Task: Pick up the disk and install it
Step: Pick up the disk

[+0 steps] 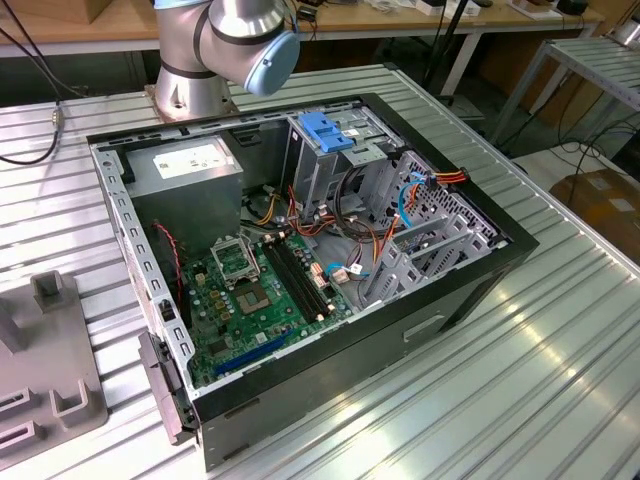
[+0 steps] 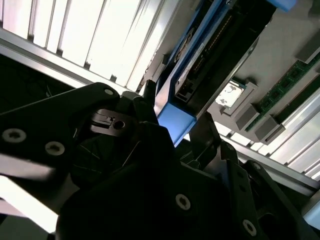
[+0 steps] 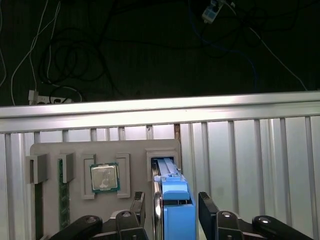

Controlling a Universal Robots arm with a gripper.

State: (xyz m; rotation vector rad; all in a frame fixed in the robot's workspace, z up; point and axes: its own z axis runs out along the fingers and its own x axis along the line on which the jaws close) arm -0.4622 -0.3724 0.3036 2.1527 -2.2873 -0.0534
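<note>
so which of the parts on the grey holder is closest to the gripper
The blue-framed disk, standing on edge right at the gripper; the square processor chip and green memory stick sit further off.

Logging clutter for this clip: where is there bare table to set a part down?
The ribbed table is bare on the exterior view's right of the computer case. A narrow bare strip separates the case from the grey tray. Inside the case, cables crowd the drive cage.
</note>
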